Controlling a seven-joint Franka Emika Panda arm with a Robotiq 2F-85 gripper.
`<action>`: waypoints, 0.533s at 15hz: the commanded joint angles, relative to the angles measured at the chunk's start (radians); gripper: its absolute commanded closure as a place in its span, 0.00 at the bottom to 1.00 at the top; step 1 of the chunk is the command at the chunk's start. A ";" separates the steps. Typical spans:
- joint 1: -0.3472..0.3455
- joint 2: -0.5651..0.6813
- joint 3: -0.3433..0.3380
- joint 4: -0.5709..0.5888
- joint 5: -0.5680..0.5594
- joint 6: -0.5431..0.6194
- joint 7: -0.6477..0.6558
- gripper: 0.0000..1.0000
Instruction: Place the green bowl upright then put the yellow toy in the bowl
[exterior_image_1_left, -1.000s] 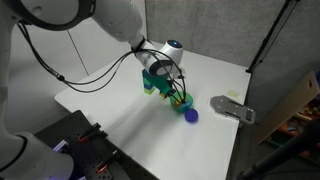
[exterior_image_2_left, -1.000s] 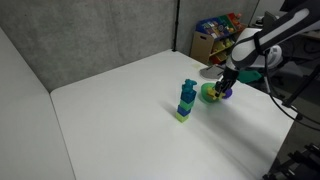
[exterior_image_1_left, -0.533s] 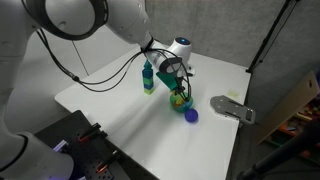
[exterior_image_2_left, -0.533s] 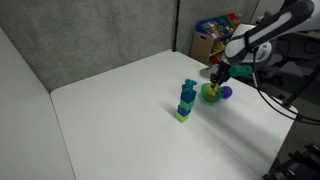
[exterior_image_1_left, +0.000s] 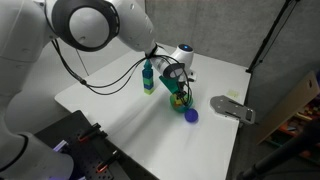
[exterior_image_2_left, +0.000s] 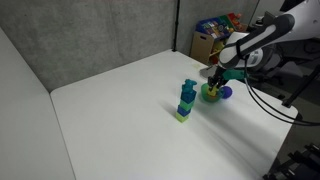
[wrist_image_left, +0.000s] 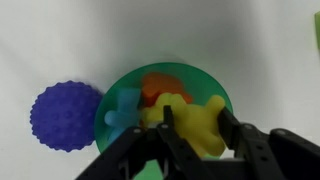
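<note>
The green bowl (wrist_image_left: 205, 85) stands upright on the white table, with orange and teal toys inside it. It also shows in both exterior views (exterior_image_1_left: 178, 102) (exterior_image_2_left: 209, 94). My gripper (wrist_image_left: 196, 125) is directly over the bowl and opening around the yellow toy (wrist_image_left: 195, 122), which hangs just above or inside the bowl's rim. In both exterior views my gripper (exterior_image_1_left: 176, 90) (exterior_image_2_left: 216, 80) points down onto the bowl.
A blue-purple spiky ball (wrist_image_left: 66, 115) (exterior_image_1_left: 191, 115) (exterior_image_2_left: 226, 92) lies right beside the bowl. A tall teal block tower with yellow base (exterior_image_1_left: 148, 78) (exterior_image_2_left: 186, 100) stands nearby. A grey plate (exterior_image_1_left: 232, 106) lies at the table's edge.
My gripper has shifted a little above the bowl and come down over it with the yellow toy. The tower now stands uncovered.
</note>
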 joint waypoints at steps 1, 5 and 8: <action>-0.022 -0.019 0.016 0.038 0.008 -0.072 0.001 0.17; -0.035 -0.082 0.028 0.013 0.015 -0.093 -0.016 0.00; -0.052 -0.141 0.044 -0.008 0.035 -0.127 -0.035 0.00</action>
